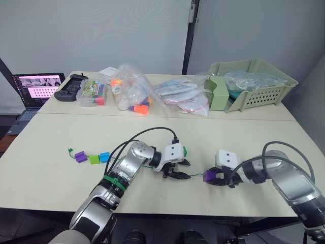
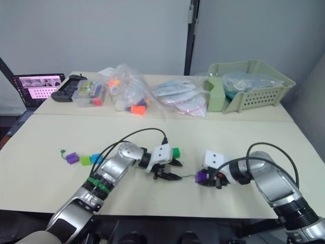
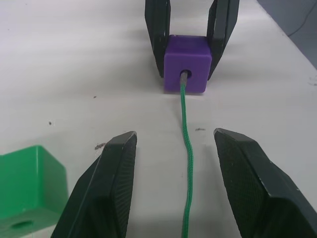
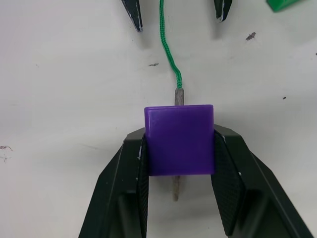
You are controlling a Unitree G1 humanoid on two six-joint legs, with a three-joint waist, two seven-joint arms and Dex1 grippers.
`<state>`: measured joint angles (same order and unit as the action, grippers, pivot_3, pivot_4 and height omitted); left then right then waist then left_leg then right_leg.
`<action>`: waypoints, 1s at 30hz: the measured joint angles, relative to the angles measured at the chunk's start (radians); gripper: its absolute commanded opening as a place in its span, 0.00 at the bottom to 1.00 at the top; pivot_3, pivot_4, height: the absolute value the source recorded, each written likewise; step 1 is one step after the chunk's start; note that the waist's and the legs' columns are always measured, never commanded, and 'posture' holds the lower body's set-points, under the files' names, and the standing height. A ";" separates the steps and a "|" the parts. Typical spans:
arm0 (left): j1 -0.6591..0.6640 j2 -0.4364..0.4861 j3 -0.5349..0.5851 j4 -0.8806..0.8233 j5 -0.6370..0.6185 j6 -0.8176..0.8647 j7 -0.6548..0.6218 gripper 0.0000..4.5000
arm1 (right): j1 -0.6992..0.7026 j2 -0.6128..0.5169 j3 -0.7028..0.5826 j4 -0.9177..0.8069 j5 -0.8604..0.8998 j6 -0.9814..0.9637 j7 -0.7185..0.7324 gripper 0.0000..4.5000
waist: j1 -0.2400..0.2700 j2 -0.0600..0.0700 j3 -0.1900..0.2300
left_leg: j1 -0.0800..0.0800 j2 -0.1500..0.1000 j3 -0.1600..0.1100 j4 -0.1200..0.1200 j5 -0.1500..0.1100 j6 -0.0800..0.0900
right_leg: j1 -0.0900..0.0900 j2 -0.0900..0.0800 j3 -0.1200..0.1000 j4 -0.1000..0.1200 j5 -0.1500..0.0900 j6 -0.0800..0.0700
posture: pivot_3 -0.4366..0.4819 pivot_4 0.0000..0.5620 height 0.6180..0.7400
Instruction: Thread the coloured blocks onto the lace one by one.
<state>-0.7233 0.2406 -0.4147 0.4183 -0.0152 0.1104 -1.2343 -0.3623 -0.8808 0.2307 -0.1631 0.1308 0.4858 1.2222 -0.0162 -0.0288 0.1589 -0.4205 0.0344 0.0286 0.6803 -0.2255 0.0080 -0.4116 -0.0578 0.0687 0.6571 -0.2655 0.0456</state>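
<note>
The right gripper (image 4: 178,158) sits low over a pale table (image 1: 244,137) near its front edge, its two black fingers clamped on the sides of a purple block (image 4: 180,140). The pale stiff tip of the green lace (image 3: 186,148) has passed through the block's hole and pokes out on the side facing the right wrist. Just beside it, toward the robot's left, the left gripper (image 1: 176,175) points at the purple block with its fingers spread apart; the lace runs on the table between them, touching neither. A dark green block (image 3: 27,191) sits on the table close beside the left gripper's fingers, on their far side. Well out past the left arm, three blocks lie in a row near the lace's knotted end: a second purple block (image 1: 79,156), a lime green block (image 1: 94,159) and a blue block (image 1: 104,157). Far beyond both grippers, along the back of the table, are an open laptop (image 1: 35,91), a black game controller (image 1: 68,87), clear plastic bags (image 1: 132,91) of coloured toy pieces, and a pale green basket (image 1: 259,86).
</note>
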 measured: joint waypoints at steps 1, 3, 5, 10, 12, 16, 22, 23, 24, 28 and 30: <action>0.003 -0.001 -0.003 -0.001 0.003 0.000 0.000 0.58 | -0.002 0.002 0.001 0.000 0.000 0.000 0.001 0.26 | 0.000 0.000 0.000 | 0.000 0.000 0.000 0.000 0.000 0.000 | 0.000 0.000 0.000 0.000 0.000 0.000 | 0.48 0.27 0.94; 0.013 -0.008 -0.008 -0.005 0.009 0.002 0.000 0.58 | -0.007 0.003 0.006 0.004 0.000 -0.001 0.002 0.26 | 0.000 0.000 0.000 | 0.000 0.000 0.000 0.000 0.000 0.000 | 0.000 0.000 0.000 0.000 0.000 0.000 | 0.48 0.27 0.94; 0.019 -0.021 -0.020 -0.007 0.010 0.004 0.002 0.58 | -0.010 0.004 0.007 0.007 0.000 -0.001 0.004 0.26 | 0.001 0.000 0.000 | 0.000 0.000 0.000 0.000 0.000 0.000 | 0.000 0.000 0.000 0.000 0.000 0.000 | 0.48 0.27 0.94; 0.019 -0.055 -0.027 -0.008 0.010 0.012 0.015 0.58 | -0.011 0.005 0.009 0.007 0.000 -0.002 0.005 0.26 | 0.001 0.000 0.000 | 0.000 0.000 0.000 0.000 0.000 0.000 | 0.000 0.000 0.000 0.000 0.000 0.000 | 0.48 0.27 0.94; 0.019 -0.060 -0.033 -0.008 0.010 0.023 0.020 0.58 | -0.011 0.005 0.009 0.007 0.000 -0.002 0.005 0.26 | 0.001 0.000 0.000 | 0.000 0.000 0.000 0.000 0.000 0.000 | 0.000 0.000 0.000 0.000 0.000 0.000 | 0.48 0.27 0.94; 0.019 -0.062 -0.040 -0.005 0.015 0.027 0.030 0.34 | -0.011 0.005 0.009 0.007 0.000 -0.002 0.004 0.26 | 0.001 0.000 0.000 | 0.000 0.000 0.000 0.000 0.000 0.000 | 0.000 0.000 0.000 0.000 0.000 0.000 | 0.48 0.27 0.94; 0.031 -0.058 -0.043 -0.004 0.016 0.027 0.035 0.00 | -0.011 0.005 0.009 0.007 0.000 -0.002 0.000 0.26 | 0.002 0.000 0.000 | 0.000 0.000 0.000 0.000 0.000 0.000 | 0.000 0.000 0.000 0.000 0.000 0.000 | 0.48 0.27 0.94; 0.031 -0.058 -0.043 -0.004 0.016 0.027 0.036 0.00 | -0.011 0.005 0.009 0.007 0.000 -0.002 -0.001 0.26 | 0.002 0.000 0.000 | 0.000 0.000 0.000 0.000 0.000 0.000 | 0.000 0.000 0.000 0.000 0.000 0.000 | 0.48 0.27 0.94; 0.031 -0.059 -0.043 -0.004 0.016 0.027 0.037 0.00 | -0.011 0.005 0.009 0.007 0.000 -0.002 -0.001 0.26 | 0.002 0.000 0.000 | 0.000 0.000 0.000 0.000 0.000 0.000 | 0.000 0.000 0.000 0.000 0.000 0.000 | 0.48 0.27 0.94; 0.031 -0.068 -0.042 -0.004 0.016 0.029 0.047 0.00 | -0.011 0.005 0.009 0.006 0.000 -0.002 -0.002 0.26 | 0.002 0.000 0.000 | 0.000 0.000 0.000 0.000 0.000 0.000 | 0.000 0.000 0.000 0.000 0.000 0.000 | 0.48 0.27 0.94; 0.030 -0.088 -0.042 -0.001 0.016 0.029 0.054 0.00 | -0.011 0.006 0.010 0.005 0.000 -0.002 -0.003 0.26 | 0.003 0.000 0.000 | 0.000 0.000 0.000 0.000 0.000 0.000 | 0.000 0.000 0.000 0.000 0.000 0.000 | 0.48 0.27 0.94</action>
<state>-0.6928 0.1528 -0.4566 0.4178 0.0006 0.1395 -1.1799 -0.3732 -0.8746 0.2407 -0.1583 0.1307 0.4837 1.2190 -0.0136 -0.0288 0.1589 -0.4205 0.0342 0.0285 0.6804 -0.2255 0.0080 -0.4113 -0.0580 0.0688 0.6570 -0.2655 0.0456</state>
